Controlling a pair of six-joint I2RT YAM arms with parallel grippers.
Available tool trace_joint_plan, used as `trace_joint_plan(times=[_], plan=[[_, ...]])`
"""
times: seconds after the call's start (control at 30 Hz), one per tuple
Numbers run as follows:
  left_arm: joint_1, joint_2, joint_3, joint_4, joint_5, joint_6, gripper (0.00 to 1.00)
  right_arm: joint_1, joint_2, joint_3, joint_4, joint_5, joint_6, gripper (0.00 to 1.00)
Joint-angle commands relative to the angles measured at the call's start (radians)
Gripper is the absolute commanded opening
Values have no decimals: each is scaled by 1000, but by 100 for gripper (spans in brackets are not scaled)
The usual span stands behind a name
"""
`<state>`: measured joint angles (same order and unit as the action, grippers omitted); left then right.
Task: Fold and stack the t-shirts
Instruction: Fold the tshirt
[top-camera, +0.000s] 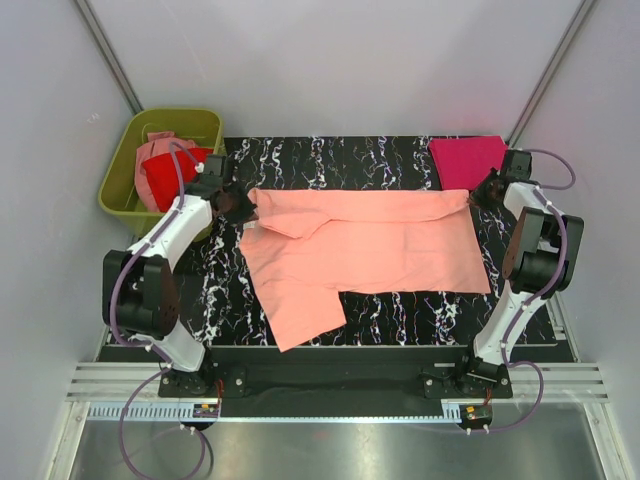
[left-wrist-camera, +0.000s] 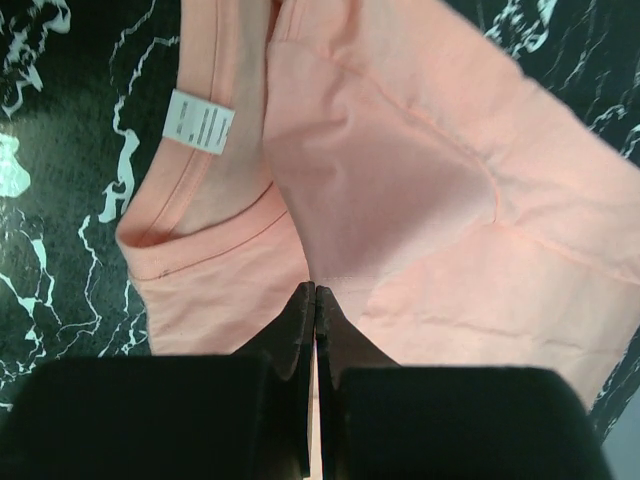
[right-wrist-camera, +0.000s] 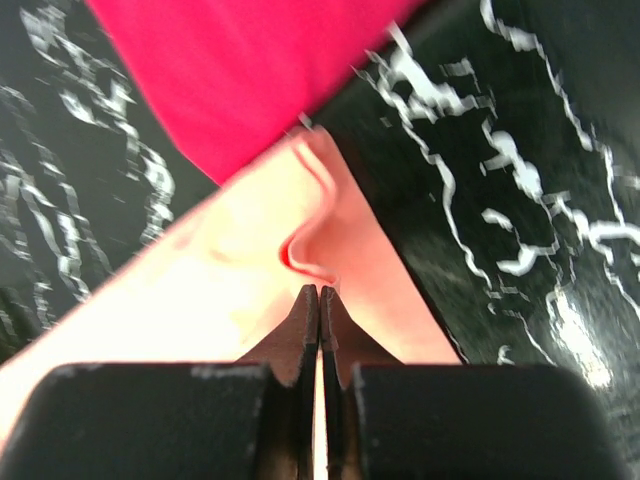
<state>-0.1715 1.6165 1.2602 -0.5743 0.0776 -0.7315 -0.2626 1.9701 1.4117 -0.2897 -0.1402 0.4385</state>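
Your left gripper (left-wrist-camera: 314, 300) clamps the salmon t-shirt (top-camera: 370, 245) beside its collar; your right gripper (right-wrist-camera: 319, 300) clamps its opposite end, beside the magenta t-shirt (top-camera: 468, 160).

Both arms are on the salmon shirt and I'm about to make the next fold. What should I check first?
1. Left gripper shut on salmon t-shirt near the collar: ok.
2. Right gripper shut on its far right corner: ok.
3. Shirt lying flat: not ok, a flap is doubled over by the collar.
4. Magenta t-shirt clear of the right grip: ok, though its edge lies right beside the pinched corner.
5. Green bin clear of the spread shirt: ok.
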Motion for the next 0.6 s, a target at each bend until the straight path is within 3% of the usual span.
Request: trace_joint_plan(times=[0.0,0.27,0.37,0.57], plan=[[-16,-14,-25,79,30,6,0,3,-48,-28,-6,43,-7,4],[-48,22,-35,79,15,14,0,2,-30,-19,-20,70,-15,8],[-48,19,-27,50,-36,30,0,2,-30,-10,-26,103,-26,0],[-49,-13,-13,21,-59,37,0,2,-14,27,-62,113,-29,0]])
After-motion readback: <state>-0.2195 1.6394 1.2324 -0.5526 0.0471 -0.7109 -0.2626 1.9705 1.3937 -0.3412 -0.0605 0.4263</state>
